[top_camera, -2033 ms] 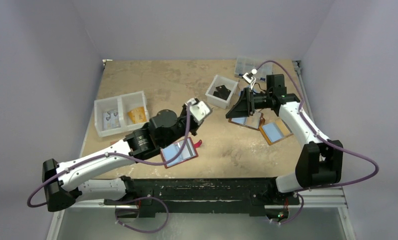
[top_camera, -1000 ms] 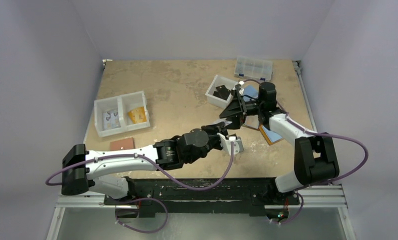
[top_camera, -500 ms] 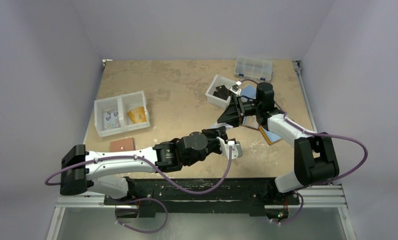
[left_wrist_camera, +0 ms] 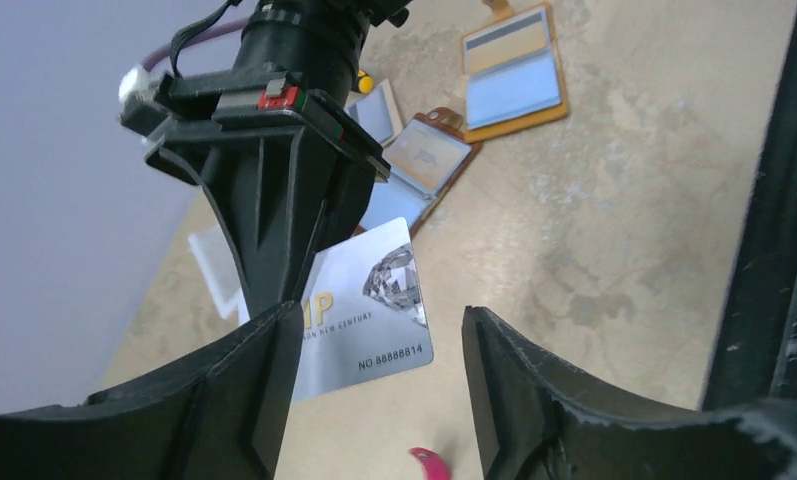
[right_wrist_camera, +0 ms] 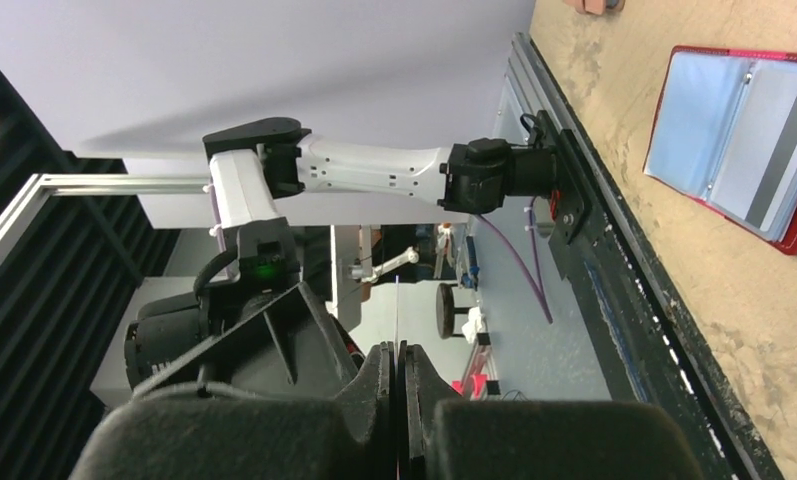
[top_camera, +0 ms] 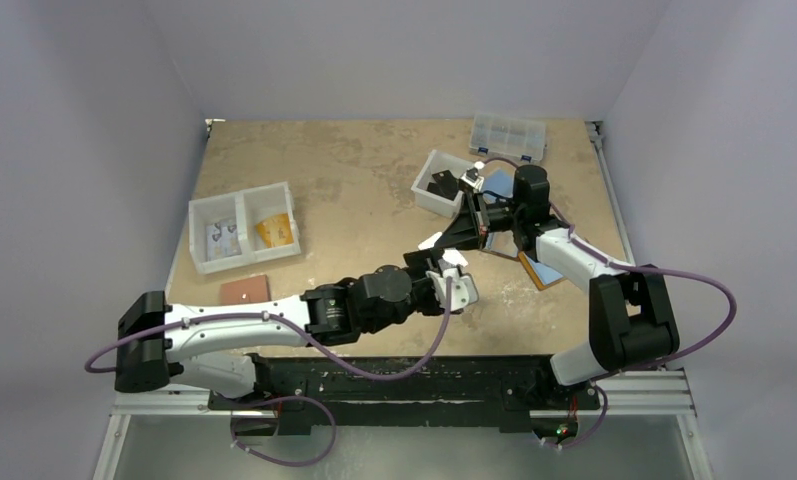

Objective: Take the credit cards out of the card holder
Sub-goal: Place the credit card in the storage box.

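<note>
My right gripper [right_wrist_camera: 396,350] is shut on a silver-grey credit card [left_wrist_camera: 369,315], which shows only as a thin edge in the right wrist view. It holds the card above the table mid-right. My left gripper [left_wrist_camera: 379,330] stands open around the card's lower edge, its fingers [left_wrist_camera: 249,380] wide apart. In the top view the two grippers meet, left gripper [top_camera: 436,262] below right gripper [top_camera: 446,238]. The dark red card holder [right_wrist_camera: 694,120] lies open on the table with a striped card [right_wrist_camera: 774,150] in a clear sleeve. Its pink strap tab [left_wrist_camera: 429,462] shows below the left fingers. My left arm hides the holder in the top view.
A brown holder [left_wrist_camera: 429,160] and an orange-tan holder [left_wrist_camera: 514,70] lie open beyond the card. A small tan holder [top_camera: 245,289] lies near the left. A white divided bin [top_camera: 239,225], a small white bin [top_camera: 442,182] and a clear box [top_camera: 509,135] stand further back.
My left arm brought the card across to the right gripper. The right gripper closed on the card and the left gripper opened, letting it go.
</note>
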